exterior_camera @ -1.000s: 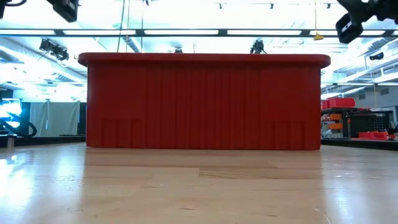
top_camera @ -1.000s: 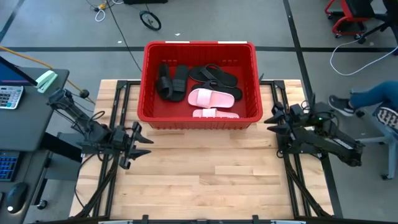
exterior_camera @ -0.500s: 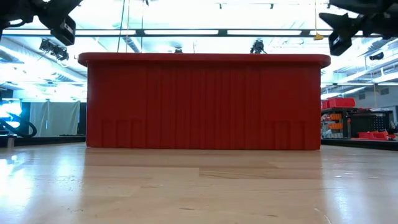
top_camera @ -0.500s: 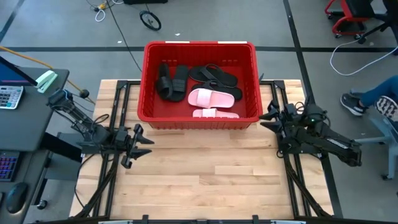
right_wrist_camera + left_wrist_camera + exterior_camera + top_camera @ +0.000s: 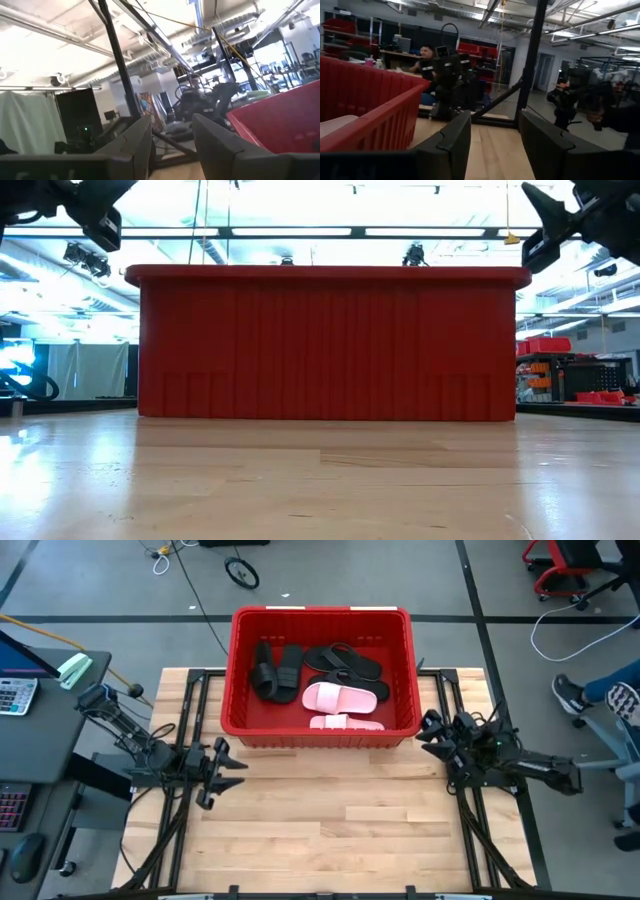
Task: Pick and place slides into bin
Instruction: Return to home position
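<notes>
- Now the slides (image 5: 338, 697) lie inside the red bin (image 5: 233, 670).
- Left pincer (image 5: 228, 766) hovers near-left of it, parted, empty.
- Right pincer (image 5: 428, 730) hovers beside the bin's near-right corner, parted, empty.

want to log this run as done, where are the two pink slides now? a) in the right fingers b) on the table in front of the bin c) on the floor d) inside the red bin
D: the high view shows both pink slides inside the red bin, while the left gripper and right gripper hang open and empty outside it.
</notes>
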`<state>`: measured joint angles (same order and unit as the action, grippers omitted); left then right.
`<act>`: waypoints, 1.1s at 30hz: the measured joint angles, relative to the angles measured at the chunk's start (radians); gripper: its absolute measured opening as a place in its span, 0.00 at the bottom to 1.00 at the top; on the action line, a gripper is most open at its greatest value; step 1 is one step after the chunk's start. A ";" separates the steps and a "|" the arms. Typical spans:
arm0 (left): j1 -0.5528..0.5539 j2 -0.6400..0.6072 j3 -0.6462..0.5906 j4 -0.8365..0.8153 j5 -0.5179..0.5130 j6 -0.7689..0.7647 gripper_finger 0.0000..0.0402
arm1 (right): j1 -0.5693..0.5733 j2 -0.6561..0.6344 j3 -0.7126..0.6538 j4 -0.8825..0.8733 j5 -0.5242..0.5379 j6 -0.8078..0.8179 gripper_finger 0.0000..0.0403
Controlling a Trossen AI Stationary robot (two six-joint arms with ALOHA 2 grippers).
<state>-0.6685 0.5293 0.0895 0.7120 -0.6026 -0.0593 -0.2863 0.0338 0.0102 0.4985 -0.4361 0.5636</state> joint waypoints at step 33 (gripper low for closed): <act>0.000 0.001 0.001 -0.024 -0.033 -0.010 0.43 | 0.415 0.014 0.006 -0.362 0.253 -0.039 0.37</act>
<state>-0.6685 0.5301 0.0906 0.6878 -0.6361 -0.0692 0.1289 0.0482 0.0159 0.1364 -0.1830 0.5251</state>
